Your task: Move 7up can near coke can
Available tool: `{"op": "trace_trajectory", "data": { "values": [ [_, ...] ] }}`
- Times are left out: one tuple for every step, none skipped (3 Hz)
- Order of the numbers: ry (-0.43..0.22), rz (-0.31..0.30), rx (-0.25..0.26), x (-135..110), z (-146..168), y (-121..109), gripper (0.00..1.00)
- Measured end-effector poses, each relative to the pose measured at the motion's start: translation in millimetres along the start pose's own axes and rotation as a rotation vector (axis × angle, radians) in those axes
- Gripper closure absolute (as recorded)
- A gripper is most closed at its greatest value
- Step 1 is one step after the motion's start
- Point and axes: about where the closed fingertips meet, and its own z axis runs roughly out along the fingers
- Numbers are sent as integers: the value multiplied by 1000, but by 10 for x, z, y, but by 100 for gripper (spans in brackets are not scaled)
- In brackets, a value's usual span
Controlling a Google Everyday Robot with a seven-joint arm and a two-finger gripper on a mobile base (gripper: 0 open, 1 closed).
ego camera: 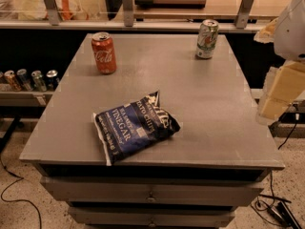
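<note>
Probably light, stiff, slippery 7up can [208,39], upright on desk [214,104]: best taken mid-body. Gripper [276,97] beside right desk edge, open.

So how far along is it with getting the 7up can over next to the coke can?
Nothing looks done yet. The 7up can stands upright at the table's far right, well apart from the coke can at the far left, with a blue chip bag nearer the front. The gripper is off the table's right edge, holding nothing. Left: reach, grasp, carry across, set down beside the coke can.
</note>
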Motion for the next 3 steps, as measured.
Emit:
{"op": "trace_trajectory", "data": {
  "values": [
    [0,0,0,0,0,-1,0],
    [-22,68,16,15,126,-169,0],
    [-104,178,34,89,388,-493,0]
  ]
}}
